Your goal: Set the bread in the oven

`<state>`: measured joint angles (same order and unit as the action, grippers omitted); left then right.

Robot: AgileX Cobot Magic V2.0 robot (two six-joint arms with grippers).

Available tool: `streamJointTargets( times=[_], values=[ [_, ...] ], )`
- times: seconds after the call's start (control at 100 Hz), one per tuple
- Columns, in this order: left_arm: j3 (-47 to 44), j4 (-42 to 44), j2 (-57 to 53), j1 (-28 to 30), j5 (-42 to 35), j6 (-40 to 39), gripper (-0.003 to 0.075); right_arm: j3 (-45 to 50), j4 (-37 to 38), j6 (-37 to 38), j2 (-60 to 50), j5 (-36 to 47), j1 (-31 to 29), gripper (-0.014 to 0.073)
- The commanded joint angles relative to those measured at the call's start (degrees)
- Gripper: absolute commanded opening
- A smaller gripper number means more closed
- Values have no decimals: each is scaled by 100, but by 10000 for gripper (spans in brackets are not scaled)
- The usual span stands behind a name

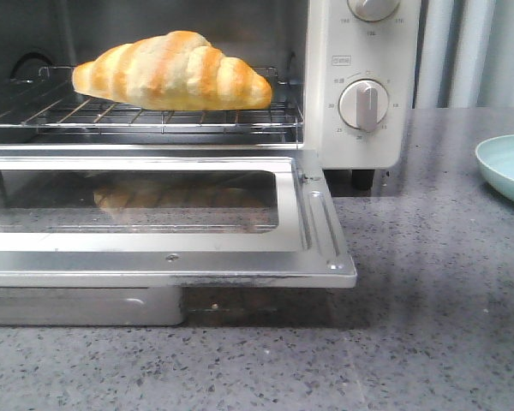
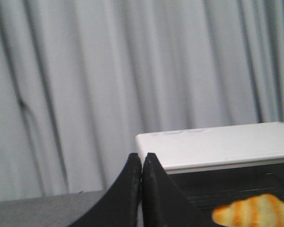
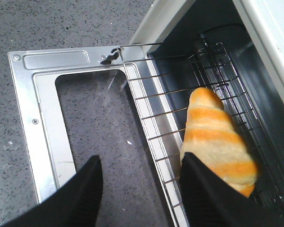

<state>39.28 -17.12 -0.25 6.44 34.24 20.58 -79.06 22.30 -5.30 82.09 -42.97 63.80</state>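
The bread [image 1: 173, 70], a golden-brown croissant roll with cream stripes, lies on the wire rack [image 1: 146, 116] inside the cream-white oven [image 1: 364, 94]. The oven's glass door [image 1: 154, 214] hangs open and flat. Neither gripper shows in the front view. In the right wrist view my right gripper [image 3: 141, 168] is open and empty above the open door [image 3: 28, 113], with the bread [image 3: 217, 137] on the rack beside one finger. In the left wrist view my left gripper [image 2: 142, 158] is shut and empty, raised beside the oven's top [image 2: 217, 144]; the bread [image 2: 253, 212] shows below.
A pale green plate [image 1: 507, 167] sits at the right edge of the dark speckled counter [image 1: 428, 325]. Grey curtains [image 2: 109, 85] hang behind the oven. The open door juts out toward the front of the counter.
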Motion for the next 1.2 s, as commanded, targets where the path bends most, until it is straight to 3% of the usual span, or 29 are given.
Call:
streamJointTargets(
  times=[0.0,0.27,0.55,0.78,1.19],
  values=[
    [-127,-410,-163,232,-393,-41,-21,-165,38,-3,-301,118,9,297],
    [-1543,-1002,-159,232,-1244,296,-21,-165,-28,-3,-691,-546,9,-78],
    [-2221,-1198,-159,232,-2283,309,-21,-14,113,111,-1525,-767,9,-67],
    [-2501,-1198,-159,232,-2242,309,-21,888,1464,1441,-2632,-855,9,-67],
    [-2645,-1198,-159,232,-2265,309,-21,3461,3009,3572,-5238,-935,-2,-48]
  ],
)
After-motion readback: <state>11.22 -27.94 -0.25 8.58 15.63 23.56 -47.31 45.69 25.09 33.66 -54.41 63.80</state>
